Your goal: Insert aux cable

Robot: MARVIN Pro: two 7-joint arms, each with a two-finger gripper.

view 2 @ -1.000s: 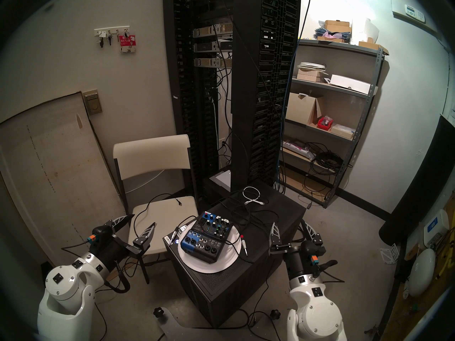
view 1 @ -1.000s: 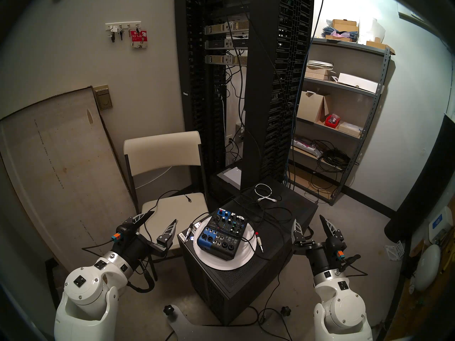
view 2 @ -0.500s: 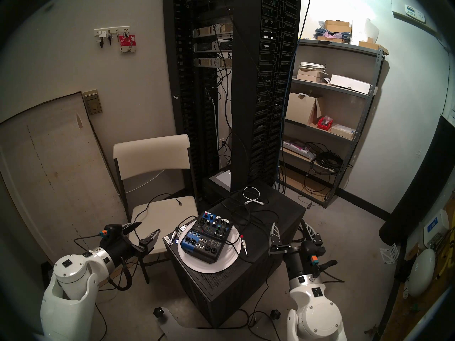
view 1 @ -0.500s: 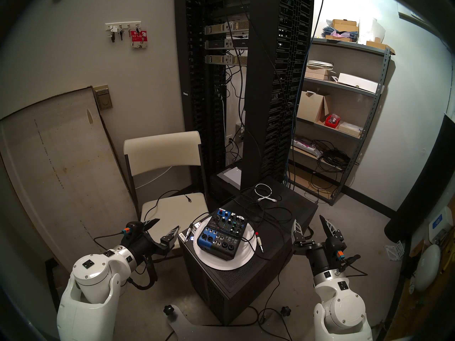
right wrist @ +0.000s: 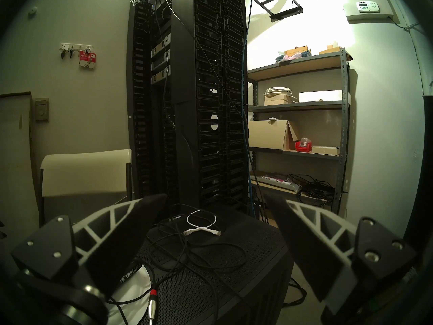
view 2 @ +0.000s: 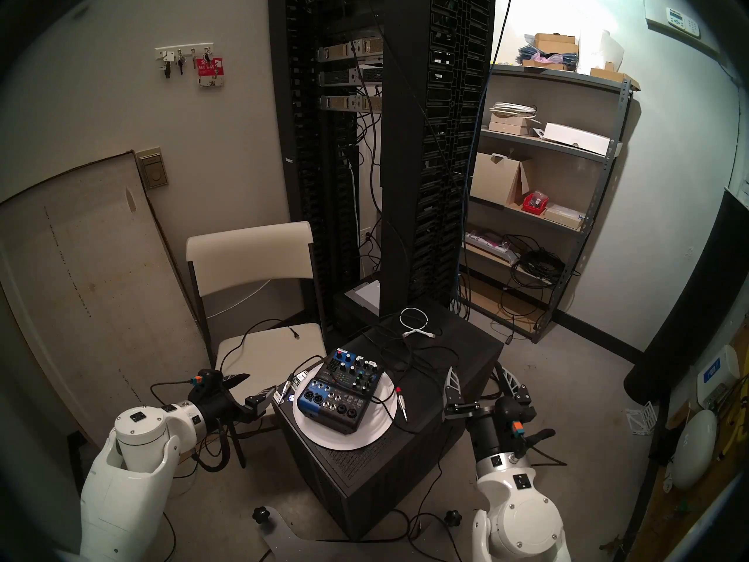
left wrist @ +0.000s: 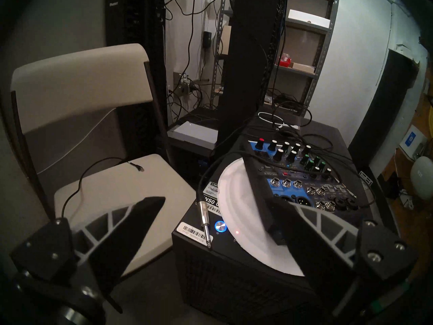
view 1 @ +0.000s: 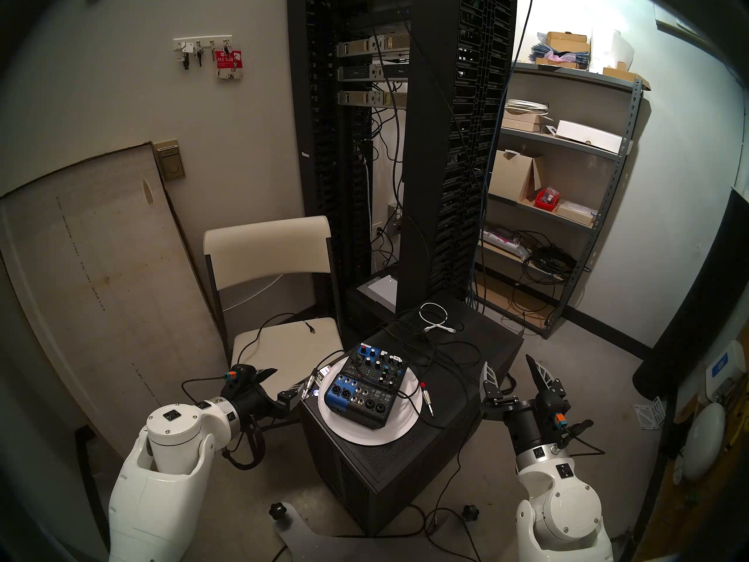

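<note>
Left gripper: we see its jaws spread wide and holding nothing; it hangs off the left edge of the black cabinet, tips just short of the near-left corner.
Right gripper: jaws equally wide, nothing between them; we place it off the cabinet's right edge, level and well apart from the cables.
Aux cable: we find its silvery plug with the dark barrel lying flat at the cabinet's near-left corner, tip toward the front edge, across a barcode label and just beside a lit blue button. Its black lead loops back along the left edge.
Mixer: blue and black, sitting on a white round plate on the front half of the cabinet top.
Red-banded plug: lies by the plate's right rim, toward the right edge.
White cable: coiled near the cabinet's far edge.
Chair: beige, left of the cabinet; a thin black lead rests on its seat.
</note>
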